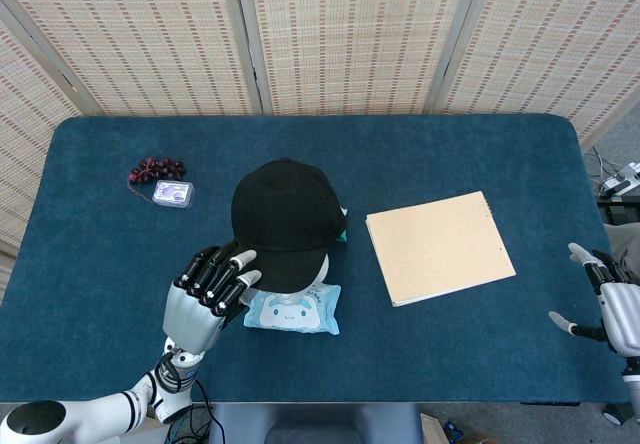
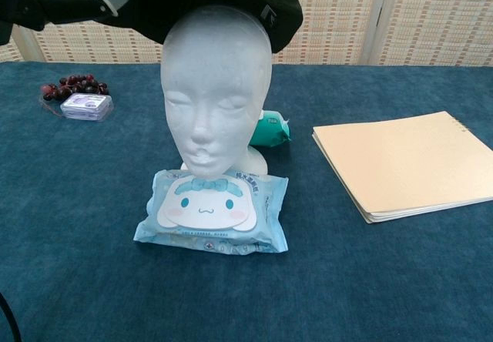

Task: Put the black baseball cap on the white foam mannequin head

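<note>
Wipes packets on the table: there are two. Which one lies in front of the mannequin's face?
The light-blue cartoon-character wipes packet lies before the foam head; the teal packet sits behind it.

black baseball cap (image 1: 285, 216) atop upright white foam mannequin head (image 2: 215, 88)

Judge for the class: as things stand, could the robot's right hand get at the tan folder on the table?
Probably yes. The right hand is open at the table's near right edge, holding nothing, and only bare blue cloth lies between it and the tan folder, which has nothing on top.
</note>
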You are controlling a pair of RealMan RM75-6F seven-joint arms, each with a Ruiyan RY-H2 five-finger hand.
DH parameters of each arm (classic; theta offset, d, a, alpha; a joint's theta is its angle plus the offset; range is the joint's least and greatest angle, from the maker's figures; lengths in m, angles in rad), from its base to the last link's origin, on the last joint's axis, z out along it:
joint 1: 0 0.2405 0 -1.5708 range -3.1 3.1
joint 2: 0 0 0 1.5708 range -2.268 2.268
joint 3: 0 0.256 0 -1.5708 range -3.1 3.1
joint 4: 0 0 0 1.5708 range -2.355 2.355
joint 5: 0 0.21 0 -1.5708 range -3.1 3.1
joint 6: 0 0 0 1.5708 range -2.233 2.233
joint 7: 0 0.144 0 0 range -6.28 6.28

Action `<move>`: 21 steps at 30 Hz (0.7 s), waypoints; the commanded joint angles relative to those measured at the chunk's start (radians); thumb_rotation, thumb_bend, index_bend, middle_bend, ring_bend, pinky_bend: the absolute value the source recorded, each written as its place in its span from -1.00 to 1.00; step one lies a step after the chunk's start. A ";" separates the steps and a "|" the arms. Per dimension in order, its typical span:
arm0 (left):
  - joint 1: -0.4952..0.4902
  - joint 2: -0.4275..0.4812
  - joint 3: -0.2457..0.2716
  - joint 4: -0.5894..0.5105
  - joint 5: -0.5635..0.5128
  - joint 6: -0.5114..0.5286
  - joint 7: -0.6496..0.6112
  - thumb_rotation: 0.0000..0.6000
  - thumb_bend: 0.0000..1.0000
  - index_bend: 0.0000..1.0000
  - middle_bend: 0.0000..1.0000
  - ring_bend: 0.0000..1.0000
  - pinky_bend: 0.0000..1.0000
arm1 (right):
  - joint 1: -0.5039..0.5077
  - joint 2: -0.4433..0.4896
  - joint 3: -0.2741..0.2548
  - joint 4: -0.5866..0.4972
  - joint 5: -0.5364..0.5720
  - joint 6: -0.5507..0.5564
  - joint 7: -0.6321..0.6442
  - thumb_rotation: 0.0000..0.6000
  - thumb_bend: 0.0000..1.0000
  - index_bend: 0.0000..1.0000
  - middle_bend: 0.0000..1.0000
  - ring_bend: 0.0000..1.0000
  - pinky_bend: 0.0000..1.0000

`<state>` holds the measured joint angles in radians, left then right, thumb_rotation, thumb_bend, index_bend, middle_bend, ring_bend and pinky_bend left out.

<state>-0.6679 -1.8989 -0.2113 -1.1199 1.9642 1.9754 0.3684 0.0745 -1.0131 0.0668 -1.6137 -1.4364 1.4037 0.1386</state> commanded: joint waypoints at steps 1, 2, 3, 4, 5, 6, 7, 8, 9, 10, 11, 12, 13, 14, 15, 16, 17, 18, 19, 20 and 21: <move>0.003 -0.003 0.007 0.008 0.002 -0.005 -0.008 1.00 -0.25 0.78 -0.07 -0.32 -0.11 | 0.000 0.000 0.000 0.000 0.000 -0.001 0.000 1.00 -1.00 -0.88 -0.52 -0.77 -0.23; 0.004 -0.004 0.009 0.012 0.004 -0.006 -0.010 1.00 -0.25 0.78 -0.07 -0.32 -0.11 | 0.000 0.000 0.000 0.000 0.000 -0.001 0.000 1.00 -1.00 -0.88 -0.52 -0.77 -0.23; 0.004 -0.006 0.013 0.017 0.006 -0.008 -0.013 1.00 -0.25 0.78 -0.07 -0.32 -0.11 | 0.000 0.001 0.000 0.000 0.001 -0.001 0.001 1.00 -1.00 -0.88 -0.52 -0.77 -0.23; 0.005 -0.007 0.014 0.020 0.006 -0.009 -0.016 1.00 -0.25 0.78 -0.07 -0.32 -0.11 | 0.001 0.001 0.001 0.000 0.002 -0.002 0.001 1.00 -1.00 -0.88 -0.52 -0.77 -0.23; 0.004 -0.008 0.014 0.023 0.007 -0.011 -0.018 1.00 -0.25 0.78 -0.07 -0.32 -0.11 | 0.001 0.001 0.001 0.000 0.002 -0.003 0.001 1.00 -1.00 -0.88 -0.52 -0.77 -0.23; 0.006 -0.011 0.017 0.026 0.008 -0.011 -0.019 1.00 -0.25 0.78 -0.07 -0.32 -0.11 | 0.001 0.001 0.001 0.000 0.003 -0.003 0.002 1.00 -1.00 -0.88 -0.52 -0.77 -0.23; 0.007 -0.013 0.019 0.029 0.009 -0.011 -0.020 1.00 -0.25 0.78 -0.07 -0.32 -0.11 | 0.001 0.001 0.001 0.000 0.003 -0.003 0.002 1.00 -1.00 -0.88 -0.52 -0.77 -0.23; 0.008 -0.014 0.021 0.031 0.010 -0.010 -0.020 1.00 -0.25 0.78 -0.07 -0.32 -0.11 | 0.001 0.002 0.002 0.000 0.004 -0.003 0.002 1.00 -1.00 -0.88 -0.52 -0.77 -0.23; 0.011 -0.016 0.023 0.034 0.012 -0.009 -0.022 1.00 -0.25 0.78 -0.07 -0.32 -0.11 | 0.001 0.002 0.002 0.000 0.004 -0.004 0.003 1.00 -1.00 -0.88 -0.52 -0.77 -0.23; 0.013 -0.017 0.025 0.035 0.013 -0.008 -0.023 1.00 -0.25 0.78 -0.07 -0.32 -0.11 | 0.001 0.002 0.002 0.000 0.004 -0.004 0.003 1.00 -1.00 -0.88 -0.52 -0.77 -0.23; 0.015 -0.018 0.027 0.037 0.014 -0.007 -0.023 1.00 -0.25 0.78 -0.07 -0.32 -0.11 | 0.001 0.002 0.002 0.001 0.005 -0.004 0.002 1.00 -1.00 -0.88 -0.52 -0.77 -0.23; 0.017 -0.019 0.030 0.039 0.015 -0.006 -0.024 1.00 -0.25 0.78 -0.07 -0.32 -0.11 | 0.001 0.002 0.002 0.001 0.005 -0.005 0.002 1.00 -1.00 -0.88 -0.52 -0.77 -0.23; 0.020 -0.021 0.033 0.041 0.017 -0.004 -0.025 1.00 -0.25 0.78 -0.07 -0.32 -0.11 | 0.001 0.002 0.002 0.001 0.005 -0.005 0.002 1.00 -1.00 -0.88 -0.52 -0.77 -0.23; 0.023 -0.022 0.037 0.042 0.018 -0.003 -0.026 1.00 -0.25 0.78 -0.07 -0.32 -0.11 | 0.002 0.002 0.002 0.001 0.005 -0.005 0.002 1.00 -1.00 -0.88 -0.52 -0.77 -0.23; 0.028 -0.024 0.041 0.045 0.019 0.000 -0.027 1.00 -0.25 0.78 -0.07 -0.32 -0.11 | 0.002 0.002 0.002 0.000 0.005 -0.006 0.001 1.00 -1.00 -0.88 -0.52 -0.77 -0.23; 0.031 -0.026 0.044 0.048 0.020 0.002 -0.028 1.00 -0.25 0.78 -0.07 -0.32 -0.11 | 0.002 0.002 0.002 0.000 0.006 -0.006 0.001 1.00 -1.00 -0.88 -0.52 -0.77 -0.23; 0.035 -0.027 0.047 0.050 0.020 0.003 -0.029 1.00 -0.25 0.78 -0.07 -0.32 -0.11 | 0.002 0.002 0.002 0.000 0.006 -0.006 0.000 1.00 -1.00 -0.88 -0.52 -0.77 -0.23; 0.038 -0.029 0.051 0.052 0.021 0.005 -0.031 1.00 -0.25 0.78 -0.07 -0.32 -0.11 | 0.002 0.002 0.002 0.000 0.006 -0.006 0.000 1.00 -1.00 -0.88 -0.52 -0.77 -0.23; 0.043 -0.032 0.055 0.057 0.022 0.008 -0.034 1.00 -0.25 0.78 -0.07 -0.32 -0.11 | 0.002 0.002 0.002 -0.001 0.006 -0.007 0.000 1.00 -1.00 -0.88 -0.52 -0.77 -0.23; 0.046 -0.033 0.058 0.061 0.022 0.009 -0.036 1.00 -0.25 0.78 -0.07 -0.32 -0.11 | 0.002 0.002 0.003 -0.001 0.007 -0.007 0.000 1.00 -1.00 -0.88 -0.52 -0.77 -0.23; 0.051 -0.036 0.062 0.066 0.022 0.011 -0.039 1.00 -0.25 0.79 -0.07 -0.32 -0.11 | 0.002 0.001 0.003 0.000 0.008 -0.008 0.000 1.00 -1.00 -0.88 -0.52 -0.77 -0.23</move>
<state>-0.6200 -1.9326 -0.1522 -1.0574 1.9857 1.9843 0.3317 0.0769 -1.0116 0.0697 -1.6141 -1.4289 1.3960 0.1385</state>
